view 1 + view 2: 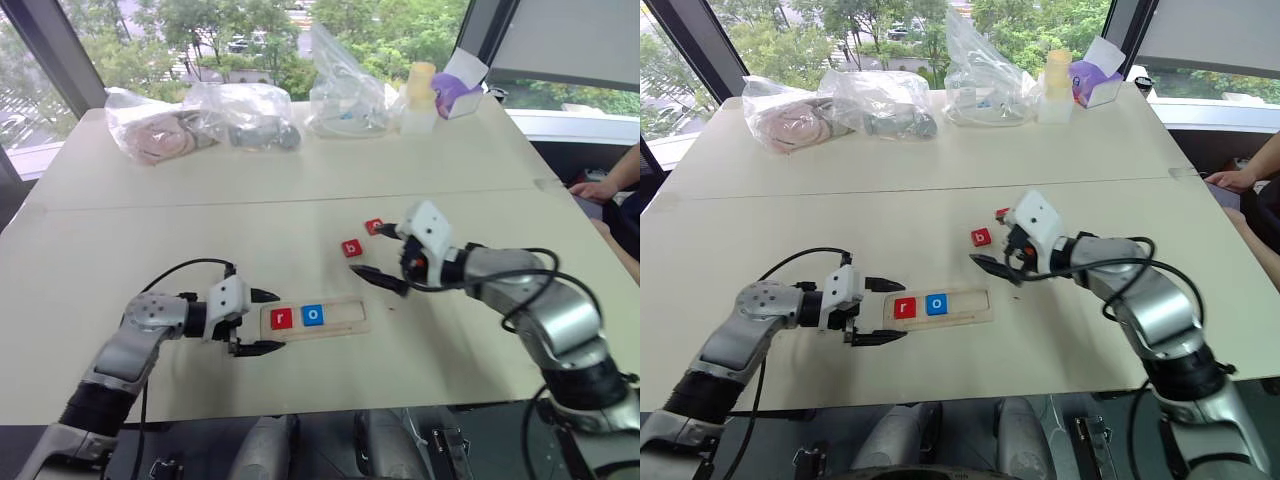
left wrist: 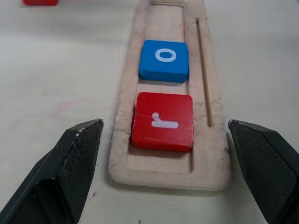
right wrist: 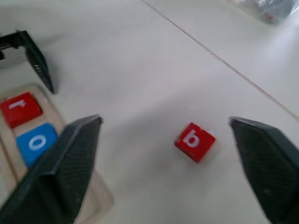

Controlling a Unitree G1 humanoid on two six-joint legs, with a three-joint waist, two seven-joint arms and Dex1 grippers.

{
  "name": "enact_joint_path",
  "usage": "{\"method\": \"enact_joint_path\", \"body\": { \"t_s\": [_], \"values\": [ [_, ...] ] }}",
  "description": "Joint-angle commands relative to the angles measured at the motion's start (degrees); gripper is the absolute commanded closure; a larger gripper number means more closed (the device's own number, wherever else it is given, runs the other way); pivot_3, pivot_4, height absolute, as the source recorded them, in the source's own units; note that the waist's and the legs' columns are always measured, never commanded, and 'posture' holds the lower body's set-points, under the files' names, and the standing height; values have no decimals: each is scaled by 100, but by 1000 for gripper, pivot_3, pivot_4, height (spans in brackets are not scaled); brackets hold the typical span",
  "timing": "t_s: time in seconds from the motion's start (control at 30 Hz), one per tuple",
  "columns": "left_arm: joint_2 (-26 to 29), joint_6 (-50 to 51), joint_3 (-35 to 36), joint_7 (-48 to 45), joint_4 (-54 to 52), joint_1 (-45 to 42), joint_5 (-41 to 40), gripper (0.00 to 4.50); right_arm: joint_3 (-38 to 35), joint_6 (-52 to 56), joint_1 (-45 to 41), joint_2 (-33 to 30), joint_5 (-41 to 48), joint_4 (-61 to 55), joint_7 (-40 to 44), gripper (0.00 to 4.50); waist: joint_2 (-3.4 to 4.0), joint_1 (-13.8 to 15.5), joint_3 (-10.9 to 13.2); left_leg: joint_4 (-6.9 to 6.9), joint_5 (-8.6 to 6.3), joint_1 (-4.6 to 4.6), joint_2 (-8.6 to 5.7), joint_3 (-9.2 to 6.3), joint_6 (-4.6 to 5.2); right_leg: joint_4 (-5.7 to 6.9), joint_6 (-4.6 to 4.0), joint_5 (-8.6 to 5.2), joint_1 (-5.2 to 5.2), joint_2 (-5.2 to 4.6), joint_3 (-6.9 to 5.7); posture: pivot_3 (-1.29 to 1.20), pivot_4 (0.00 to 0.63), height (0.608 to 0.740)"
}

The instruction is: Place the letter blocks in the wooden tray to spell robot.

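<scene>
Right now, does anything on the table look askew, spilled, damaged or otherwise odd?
Nothing is spilled or damaged. The red square r block and blue square o block lie flat in the pale wooden tray. The red b block and another red block sit loose on the white table, turned at an angle, not yet placed.

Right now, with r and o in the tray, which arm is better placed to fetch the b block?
Right. The right gripper hangs open beside the red b block; the left gripper sits at the wooden tray's r end.
</scene>
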Motion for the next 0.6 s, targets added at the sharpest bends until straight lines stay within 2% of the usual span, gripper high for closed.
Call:
{"method": "enact_joint_path", "body": {
  "t_s": [0.03,0.3,0.4,0.6],
  "values": [
    [498,436,669,-98,-627,285,-523,20,395,-534,-334,160,-432,533,204,0,3,-66,3,-5,0,0,0,0,0,-1,0,0,-2,0,0,0,150,740],
    [603,808,1193,351,-936,397,-821,20,690,-1438,-1060,392,-1036,2336,789,0,3,-82,4,-2,0,1,-6,2,0,-1,1,1,3,7,-5,0,150,740],
    [529,847,1257,571,-1117,470,-843,20,738,-1157,-1268,600,-1177,2679,730,0,3,-96,4,-4,0,2,-6,2,0,1,1,1,1,8,-4,0,150,740],
    [480,902,1282,836,-1304,631,-880,20,643,-107,-1216,1050,-1256,2376,257,0,4,-99,4,-10,0,2,-4,2,-1,5,-1,2,-6,7,1,0,150,740]
  ]
}}
